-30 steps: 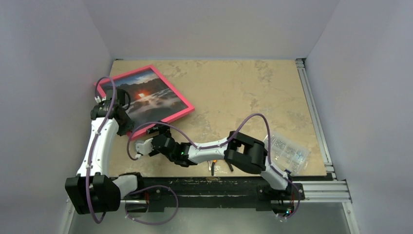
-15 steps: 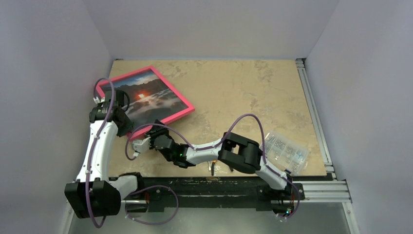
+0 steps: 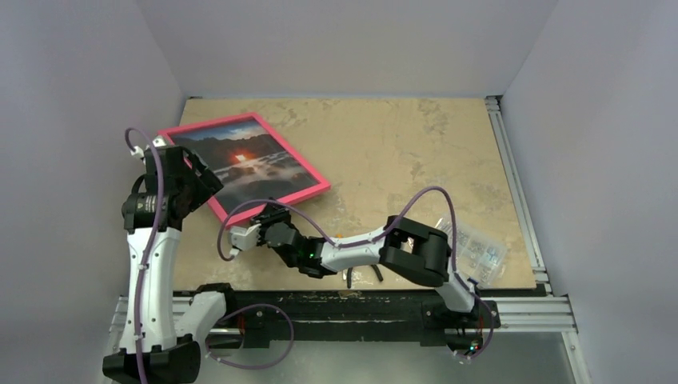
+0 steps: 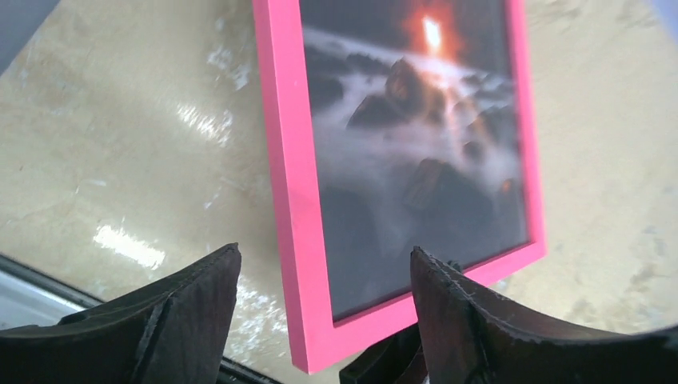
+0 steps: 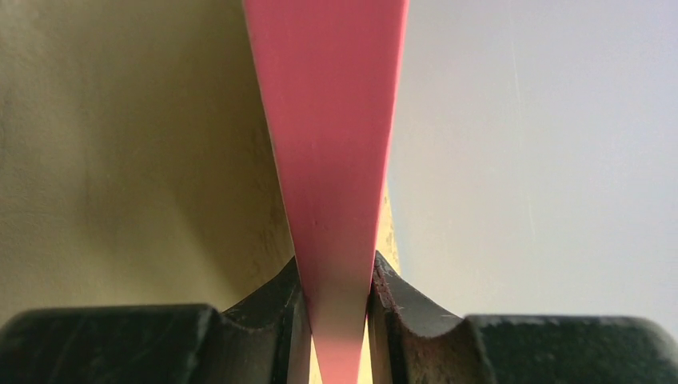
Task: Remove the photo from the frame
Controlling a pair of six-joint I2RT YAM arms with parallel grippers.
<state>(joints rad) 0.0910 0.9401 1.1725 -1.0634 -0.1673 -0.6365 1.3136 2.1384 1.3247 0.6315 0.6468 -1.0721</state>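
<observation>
Under right hand (image 3: pixel 257 214), part of frame (image 3: pixel 297 160) edge hidden

White links (image 3: pixel 149 256) and chunky black joints (image 3: pixel 416 254) behind the left gripper (image 4: pixel 324 254) and right gripper (image 5: pixel 334 268). Purple cables (image 3: pixel 432 189) looped loosely alongside. Dull black fingers (image 4: pixel 192 312), scuffed at the edges.

The left claw (image 4: pixel 324 250) has let go of the frame (image 4: pixel 292 160), spread its jaws and risen. The right claw (image 5: pixel 336 272) now pinches the frame's near edge. The frame has turned slightly clockwise.
</observation>
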